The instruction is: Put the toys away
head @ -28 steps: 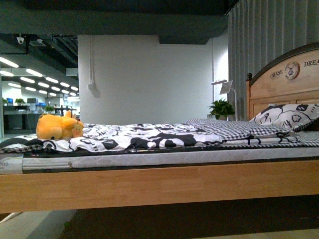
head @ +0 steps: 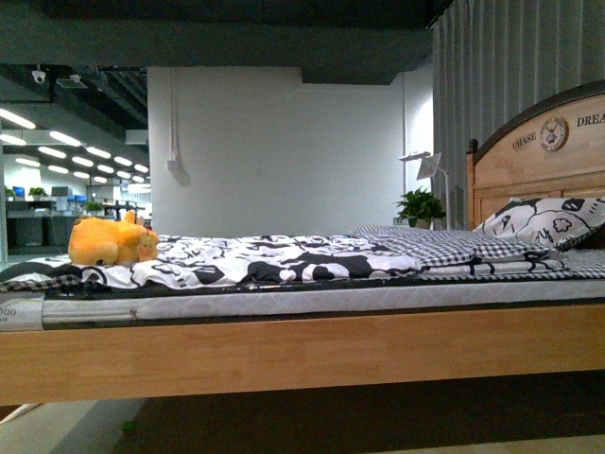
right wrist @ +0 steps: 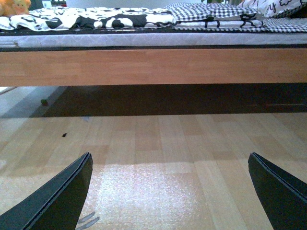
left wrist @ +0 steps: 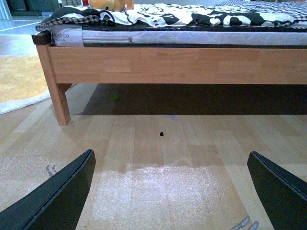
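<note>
At the foot end of the bed, far left in the front view: 1 orange-yellow plush toy (head: 112,243) lying on the black-and-white quilt (head: 265,260), close to the mattress edge. Nothing touches it except the bedding.

Arms: neither shows in the front view. Both wrist cameras sit low, aimed level across the floor at the side of the bed.
- Left gripper (left wrist: 170,154): 2 dark fingers spread wide, nothing between them, only bare floor.
- Right gripper (right wrist: 169,154): same pose, fingers wide apart, empty.
Both are well apart from the toy and short of the bed rail.

Hard to make out:
- In the left wrist view the toy is cut by the frame edge; only its lower part shows.
- In the right wrist view it is a small orange patch at the corner, no detail.
- Ears, limbs and tag cannot be resolved in any view.
- Under the bed is dark.
- Headboard (head: 539,161) lettering is cut off at the frame edge.

Surface and room: light wooden bed frame (head: 284,355), thin mattress (head: 284,304), a checked blanket (head: 444,248) and a patterned pillow (head: 548,219) toward the headboard. Pale wood-plank floor (left wrist: 153,139), with a yellow rug (left wrist: 19,81) beside the bed's foot leg. White wall (head: 284,151) behind, potted plant (head: 421,205) and white lamp (head: 425,165) beyond the bed, grey curtain (head: 510,66) at the right.
</note>
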